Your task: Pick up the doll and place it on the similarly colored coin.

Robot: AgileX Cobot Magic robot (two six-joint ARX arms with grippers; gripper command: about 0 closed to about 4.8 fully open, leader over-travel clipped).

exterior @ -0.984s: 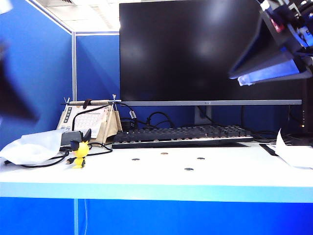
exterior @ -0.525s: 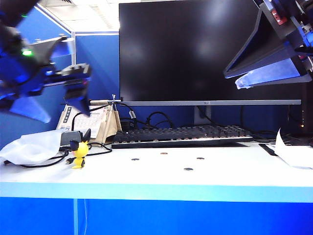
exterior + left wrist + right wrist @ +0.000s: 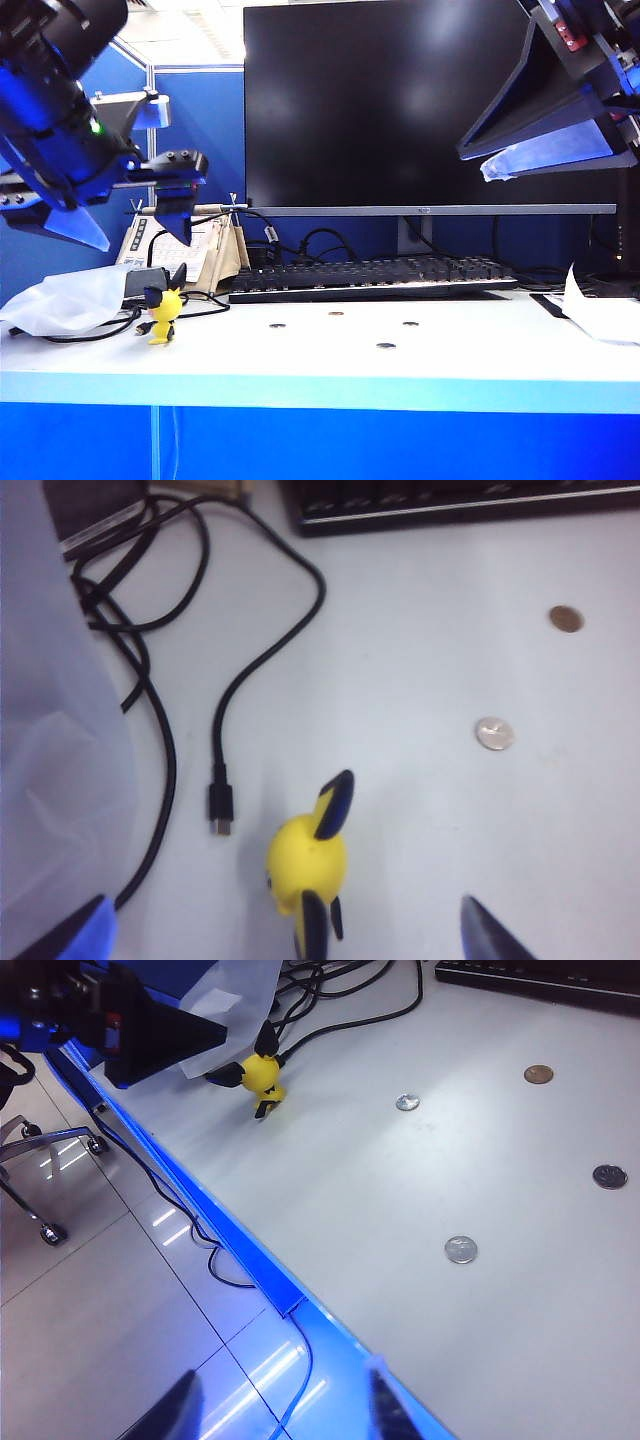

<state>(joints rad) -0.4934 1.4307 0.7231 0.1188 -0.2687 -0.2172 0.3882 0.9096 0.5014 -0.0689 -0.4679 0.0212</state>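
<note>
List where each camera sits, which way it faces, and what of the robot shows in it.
Exterior view: low at the table's front edge, facing the monitor; both arms show, left claw open above the doll, right claw open, raised high.
Left wrist view: looks down on the doll; its fingertips show.
Right wrist view: high off the table's edge, looking down across it; its fingertips show.
Shared: both wrist views show the doll and the coin.

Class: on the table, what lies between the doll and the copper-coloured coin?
A silver coin lies roughly between the doll and the copper-coloured coin; otherwise bare white table. The left wrist view shows it best.
</note>
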